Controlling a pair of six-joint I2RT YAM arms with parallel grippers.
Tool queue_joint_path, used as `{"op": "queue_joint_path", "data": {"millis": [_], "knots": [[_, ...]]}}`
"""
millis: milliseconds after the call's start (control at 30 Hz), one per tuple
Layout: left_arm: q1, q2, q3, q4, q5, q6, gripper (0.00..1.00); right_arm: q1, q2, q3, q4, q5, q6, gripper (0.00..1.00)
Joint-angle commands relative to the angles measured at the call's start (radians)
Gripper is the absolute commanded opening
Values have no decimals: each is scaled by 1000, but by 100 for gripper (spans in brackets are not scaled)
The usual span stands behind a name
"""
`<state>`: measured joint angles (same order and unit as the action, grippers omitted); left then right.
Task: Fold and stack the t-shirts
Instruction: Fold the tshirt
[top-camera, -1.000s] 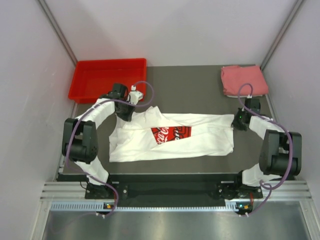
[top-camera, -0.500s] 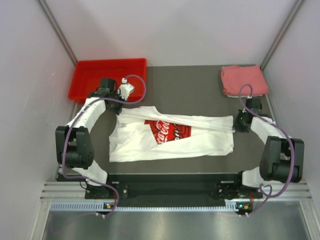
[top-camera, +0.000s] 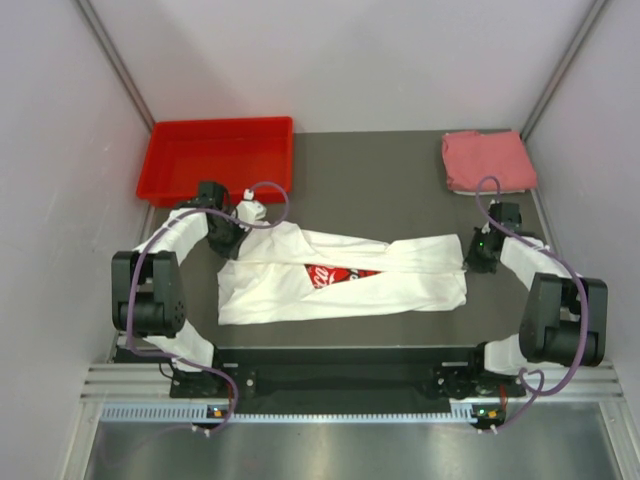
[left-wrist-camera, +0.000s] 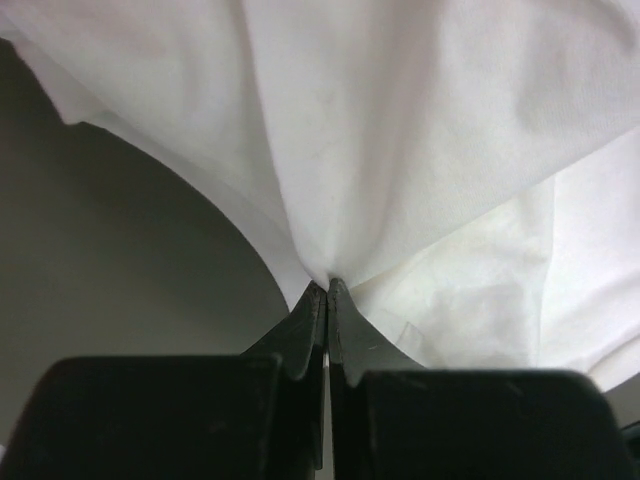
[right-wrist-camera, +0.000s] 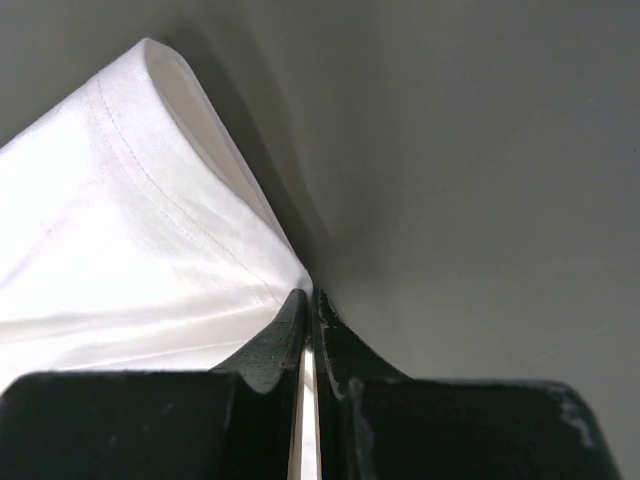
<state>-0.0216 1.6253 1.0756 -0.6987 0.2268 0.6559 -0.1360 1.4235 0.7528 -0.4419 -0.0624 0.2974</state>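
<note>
White t-shirt (top-camera: 340, 290), part-folded, at the centre of the table (top-camera: 400, 180); pink t-shirt (top-camera: 488, 160) folded at 1 o'clock
Its ends are pinched by left gripper (left-wrist-camera: 326, 292) at 9 o'clock and right gripper (right-wrist-camera: 308, 298) at 3 o'clock, both clamped on cloth; red logo (top-camera: 338, 273) largely covered, lettering unreadable

Table (top-camera: 380, 180) lies open between red bin (top-camera: 215, 157) and folded pink t-shirt (top-camera: 488, 160)

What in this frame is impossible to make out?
Printed logo on the white t-shirt: top external, mostly covered by a folded-over flap.
Tips of left end effector and right end effector: top external, hidden under their wrists.
Pink t-shirt layers: top external, too small.
Shirt outline: wrist views, cut off by frame edges.
</note>
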Motion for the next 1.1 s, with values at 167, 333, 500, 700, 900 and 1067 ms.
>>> {"op": "queue_joint_path", "data": {"millis": [167,333,500,700,900,1067], "knots": [[11,-44,-16,-97,81,94,2,-13,-21,5,-15,58,-30,26],[12,-85,13,-127,115,71,45,1,-207,48,-23,58,-17,54],[61,-117,90,-111,206,-24,53,264,-374,74,70,159,-35,56],[54,5,95,70,241,-294,44,617,-243,83,420,69,66,54],[43,42,44,186,193,-423,44,838,77,213,669,18,146,52],[25,30,-6,258,183,-455,44,903,335,357,710,-36,178,43]]}}
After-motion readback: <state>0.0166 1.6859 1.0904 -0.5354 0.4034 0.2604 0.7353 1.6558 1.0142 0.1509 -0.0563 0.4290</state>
